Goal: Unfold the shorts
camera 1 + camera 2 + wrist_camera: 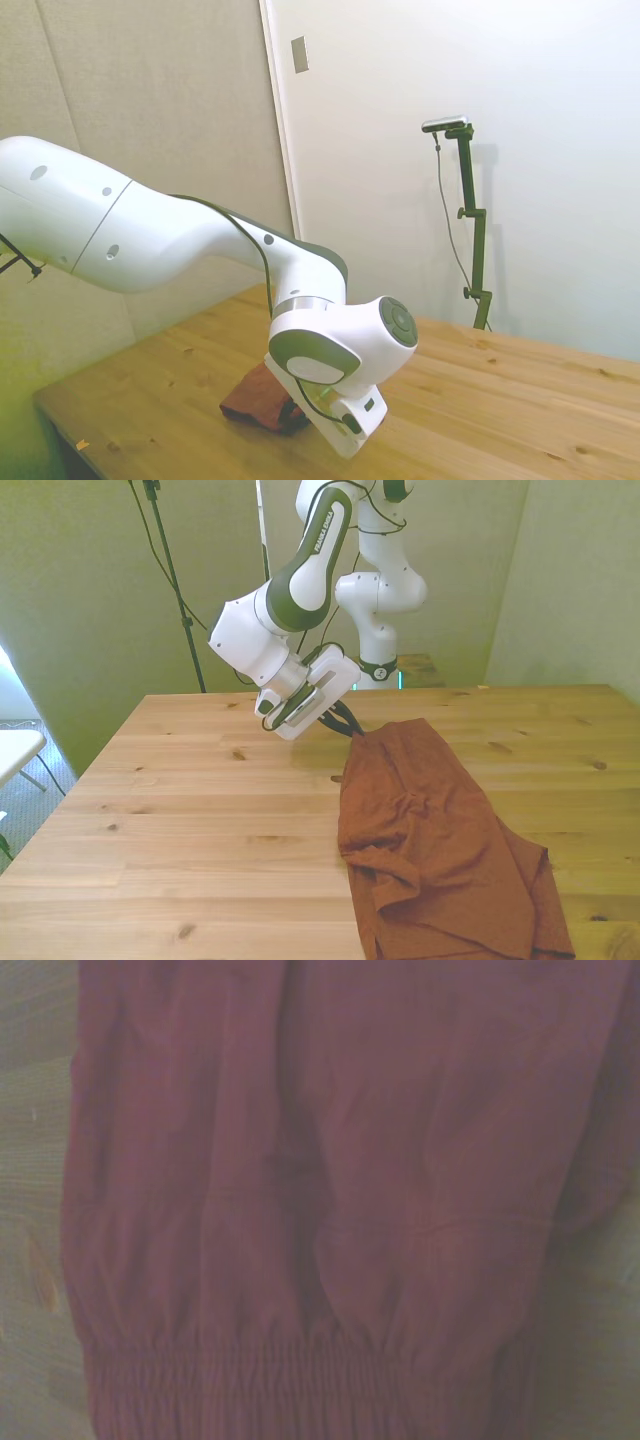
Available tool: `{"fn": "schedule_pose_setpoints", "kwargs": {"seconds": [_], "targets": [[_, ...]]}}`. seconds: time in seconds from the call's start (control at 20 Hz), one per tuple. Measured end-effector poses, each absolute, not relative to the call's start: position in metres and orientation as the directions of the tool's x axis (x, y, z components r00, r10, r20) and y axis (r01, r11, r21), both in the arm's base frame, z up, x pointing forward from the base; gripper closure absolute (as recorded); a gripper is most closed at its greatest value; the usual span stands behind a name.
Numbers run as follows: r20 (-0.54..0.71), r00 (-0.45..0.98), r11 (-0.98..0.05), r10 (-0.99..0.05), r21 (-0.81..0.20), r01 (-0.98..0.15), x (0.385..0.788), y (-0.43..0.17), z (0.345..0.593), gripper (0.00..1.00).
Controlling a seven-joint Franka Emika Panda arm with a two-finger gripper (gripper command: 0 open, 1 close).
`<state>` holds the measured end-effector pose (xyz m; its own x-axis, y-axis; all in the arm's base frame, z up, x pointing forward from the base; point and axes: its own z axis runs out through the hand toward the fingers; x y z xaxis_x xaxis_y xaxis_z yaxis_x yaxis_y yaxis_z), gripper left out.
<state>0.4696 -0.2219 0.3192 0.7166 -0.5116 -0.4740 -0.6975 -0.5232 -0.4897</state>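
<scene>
The gripper (352,727) has its fingers pinched on the far corner of the shorts (430,830), seemingly to drag the cloth flat, while the rest lies wrinkled toward the table's (180,810) near edge on the front view's right, with bare wood leftward.

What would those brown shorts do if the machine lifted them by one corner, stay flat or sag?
The shorts would probably sag and drape: they lie in soft wrinkles and folds on the table. They look thin, so likely light. The gathered waistband may stretch a little when tugged.
</scene>
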Motion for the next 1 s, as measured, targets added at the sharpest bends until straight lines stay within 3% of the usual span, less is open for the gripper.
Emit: {"fn": "schedule_pose_setpoints", "kwargs": {"seconds": [0.25,0.6,0.75,0.8,1.0], "targets": [[-0.449,0.744,-0.537,-0.495,-0.515,-0.668,0.472,-0.214,0.341,1.00],[-0.324,0.843,-0.627,-0.428,-0.565,-0.536,0.472,-0.152,0.440,1.00],[-0.276,0.880,-0.675,-0.387,-0.565,-0.474,0.478,-0.105,0.468,1.00],[-0.264,0.891,-0.690,-0.369,-0.565,-0.453,0.481,-0.091,0.473,0.00],[-0.252,0.924,-0.735,-0.288,-0.560,-0.382,0.496,-0.044,0.473,0.00]]}}
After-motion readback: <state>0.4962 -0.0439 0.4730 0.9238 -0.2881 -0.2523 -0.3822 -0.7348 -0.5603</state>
